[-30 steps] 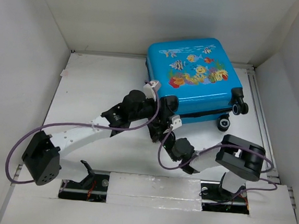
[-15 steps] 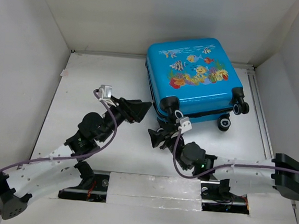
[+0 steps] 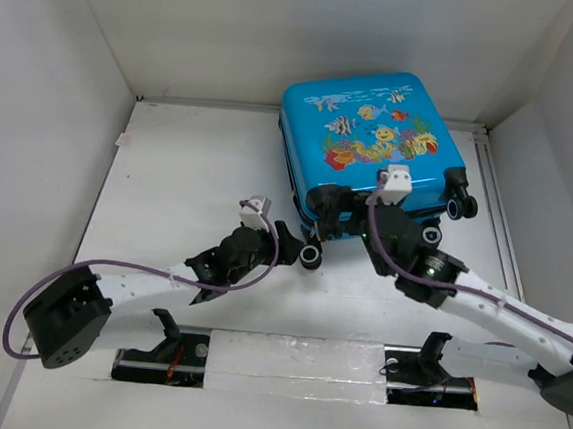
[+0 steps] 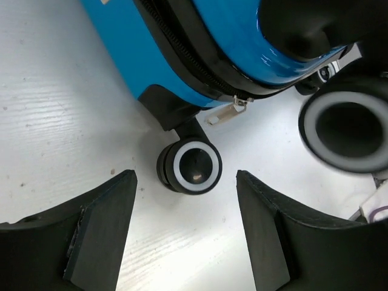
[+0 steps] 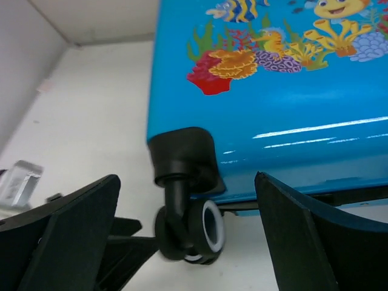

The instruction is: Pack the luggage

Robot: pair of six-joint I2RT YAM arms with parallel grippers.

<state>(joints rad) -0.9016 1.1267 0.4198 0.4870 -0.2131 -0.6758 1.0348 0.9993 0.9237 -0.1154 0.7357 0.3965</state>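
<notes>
Looking down from the top: bright-blue hard-shell wheeled suitcase (image 3: 373,147) lies closed, fish-and-coral print up, at the far edge of the white table (image 3: 190,166), right of centre. Left gripper (image 3: 289,243) is just beside a black caster wheel (image 3: 310,257) at the case's near left corner. Right gripper (image 3: 346,220) is at the case's near edge. Can't tell either finger gap from this view.

Left wrist: left gripper (image 4: 185,179) is spread wide and holds nothing. The white-ringed caster (image 4: 189,170) sits between the fingers (image 4: 97,230), touching neither. Black zipper (image 4: 182,54) is shut, metal pull (image 4: 236,104) dangling.

Right wrist: right gripper (image 5: 188,179) is spread wide and empty, framing a corner caster (image 5: 197,233) under the blue shell (image 5: 273,121).
</notes>
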